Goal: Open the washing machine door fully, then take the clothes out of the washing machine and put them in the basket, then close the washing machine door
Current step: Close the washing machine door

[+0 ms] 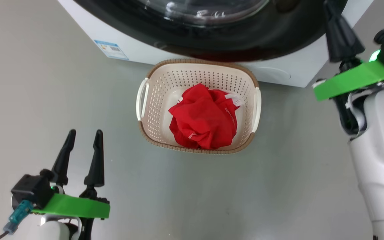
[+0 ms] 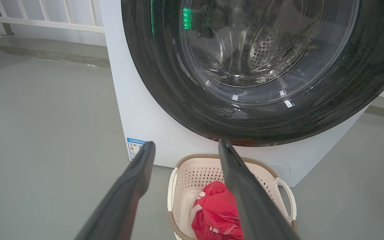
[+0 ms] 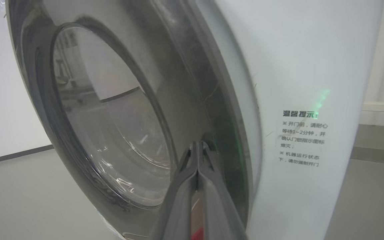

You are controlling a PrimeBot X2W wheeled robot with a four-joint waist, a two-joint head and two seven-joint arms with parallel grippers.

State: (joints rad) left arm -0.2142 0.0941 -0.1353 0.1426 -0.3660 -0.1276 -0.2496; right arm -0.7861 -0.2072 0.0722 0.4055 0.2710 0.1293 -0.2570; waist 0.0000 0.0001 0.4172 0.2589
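Observation:
The cream basket [image 1: 164, 87] stands on the floor right before the washing machine [image 1: 138, 50], and the red clothes [image 1: 203, 120] lie bunched inside it. The washing machine door [image 1: 245, 43], with its black rim and glass bowl, lies against the machine's front. My left gripper [image 1: 85, 133] hovers open and empty at the lower left, well short of the basket. At the upper right my right gripper [image 1: 330, 8] is shut with nothing in it. In the right wrist view its tips [image 3: 198, 145] rest at the door's black rim [image 3: 212, 100]. Through the door glass [image 2: 252, 50] I see bare steel drum.
A blue label [image 1: 111, 50] marks the machine's lower left front, and a text sticker [image 3: 300, 138] sits beside the door. My pale right forearm [image 1: 382, 160] rises along the right edge. A white railing [image 2: 45, 20] runs behind the machine. Grey floor surrounds the basket.

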